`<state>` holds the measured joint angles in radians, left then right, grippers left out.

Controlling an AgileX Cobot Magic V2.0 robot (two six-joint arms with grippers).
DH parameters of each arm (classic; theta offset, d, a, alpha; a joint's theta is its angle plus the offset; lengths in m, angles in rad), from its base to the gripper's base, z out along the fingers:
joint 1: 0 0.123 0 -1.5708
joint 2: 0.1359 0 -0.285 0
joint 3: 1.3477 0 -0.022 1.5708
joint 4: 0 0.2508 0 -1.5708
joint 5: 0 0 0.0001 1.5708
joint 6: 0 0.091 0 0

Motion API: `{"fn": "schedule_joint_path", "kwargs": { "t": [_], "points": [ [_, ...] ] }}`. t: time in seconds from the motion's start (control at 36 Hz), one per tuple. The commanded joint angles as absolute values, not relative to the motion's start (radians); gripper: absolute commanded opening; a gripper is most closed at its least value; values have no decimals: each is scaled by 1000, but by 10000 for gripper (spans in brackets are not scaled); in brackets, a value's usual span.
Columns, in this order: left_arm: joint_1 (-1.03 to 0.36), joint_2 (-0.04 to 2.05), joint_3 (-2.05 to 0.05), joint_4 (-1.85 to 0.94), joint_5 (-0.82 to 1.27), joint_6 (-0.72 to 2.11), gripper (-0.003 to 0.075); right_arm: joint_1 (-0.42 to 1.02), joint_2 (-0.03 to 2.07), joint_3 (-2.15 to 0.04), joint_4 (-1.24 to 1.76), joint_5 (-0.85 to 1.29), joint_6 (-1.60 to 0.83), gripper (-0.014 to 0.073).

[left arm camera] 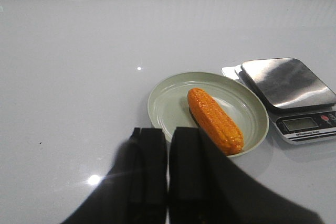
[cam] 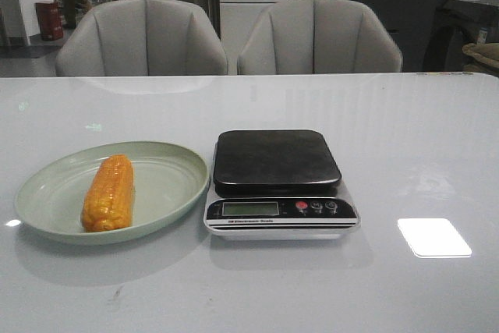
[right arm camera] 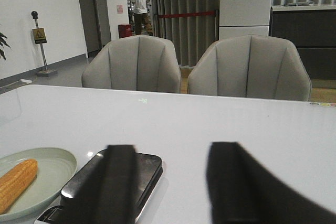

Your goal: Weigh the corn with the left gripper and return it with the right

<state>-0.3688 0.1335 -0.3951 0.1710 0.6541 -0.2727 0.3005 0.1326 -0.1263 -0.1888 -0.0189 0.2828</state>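
Note:
The corn [cam: 108,193] is an orange-yellow cob lying along the pale green plate [cam: 168,185] at the table's left front. In the left wrist view the corn [left arm camera: 215,119] lies on the plate [left arm camera: 168,106] just beyond my left gripper [left arm camera: 168,135], whose black jaws stand shut with only a hairline gap and nothing between them. My right gripper [right arm camera: 170,153] is open, its fingers wide apart above the table; one finger overlaps the scale [right arm camera: 149,169]. The corn [right arm camera: 16,182] shows at that view's edge. Neither gripper appears in the front view.
A kitchen scale [cam: 277,163] with a dark steel platform and a blank display [cam: 249,208] sits right of the plate, almost touching it. Two grey chairs [cam: 144,37] stand behind the far table edge. A bright light patch [cam: 433,237] lies at the right front.

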Motion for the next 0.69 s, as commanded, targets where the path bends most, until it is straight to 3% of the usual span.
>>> {"fn": "schedule_joint_path", "kwargs": {
  "t": [0.0, 0.08, 0.67],
  "points": [
    [-367, 146, -418, 172, 572, -275, 122, 299, 142, -155, -202, -49, 271, 149],
    [-367, 146, -418, 172, 572, -275, 122, 299, 142, -155, -202, -29, 271, 216],
    [-367, 146, -392, 172, 550, -275, 122, 299, 142, -155, -202, -10, 271, 213]
  ]
}}
